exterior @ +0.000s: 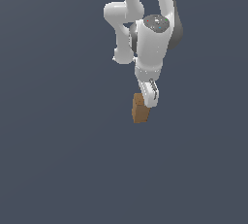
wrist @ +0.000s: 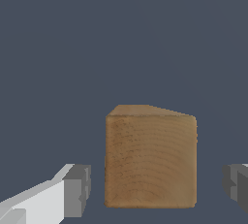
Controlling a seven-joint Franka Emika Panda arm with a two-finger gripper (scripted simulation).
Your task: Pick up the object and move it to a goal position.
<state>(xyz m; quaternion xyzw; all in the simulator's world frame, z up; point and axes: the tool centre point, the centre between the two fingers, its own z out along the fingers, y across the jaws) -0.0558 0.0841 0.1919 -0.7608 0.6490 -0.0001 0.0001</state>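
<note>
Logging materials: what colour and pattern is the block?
Tan brown block with curved wood-grain lines, clearest in the wrist view.

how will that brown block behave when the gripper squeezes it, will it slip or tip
The brown block shows wood grain and crisp edges, so it is probably rigid and won't deform. Its flat sides facing the open gripper's fingers suggest a stable, non-rolling grip. It looks taller than wide in the exterior view, so an off-centre nudge might tip it.

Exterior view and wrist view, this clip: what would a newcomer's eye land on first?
The brown block, the only coloured thing on a plain dark grey floor, fills the wrist view with visible wood grain. Grey fingertips stand on either side of it with gaps, so the gripper is open. In the exterior view the white arm hangs over the block.
</note>
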